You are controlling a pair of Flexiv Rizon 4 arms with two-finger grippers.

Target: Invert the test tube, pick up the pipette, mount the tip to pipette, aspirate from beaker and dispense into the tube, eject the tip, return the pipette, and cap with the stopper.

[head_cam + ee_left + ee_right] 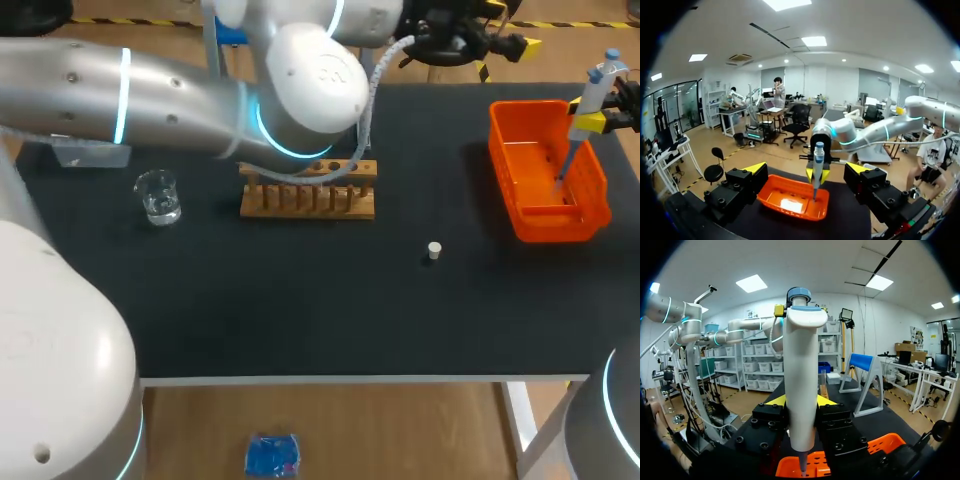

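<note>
Holding the pipette [596, 95] upright, the right gripper [598, 122] has both fingers pressed on its body from opposite sides. Pipette's lower end dips into the orange bin [550, 228], at 2 o'clock on the table [300, 320].

At 12 o'clock, near the far edge, the left gripper [809, 170] hangs with fingers spread wide and nothing between them, facing bin and pipette.

Glass beaker [158, 195]: 9 o'clock, standing upright.

Wooden rack [308, 200]: just off centre toward 12 o'clock, partly under the left arm [150, 90].

Stopper [434, 250]: alone at 4 o'clock from the rack, well apart from the bin.
</note>
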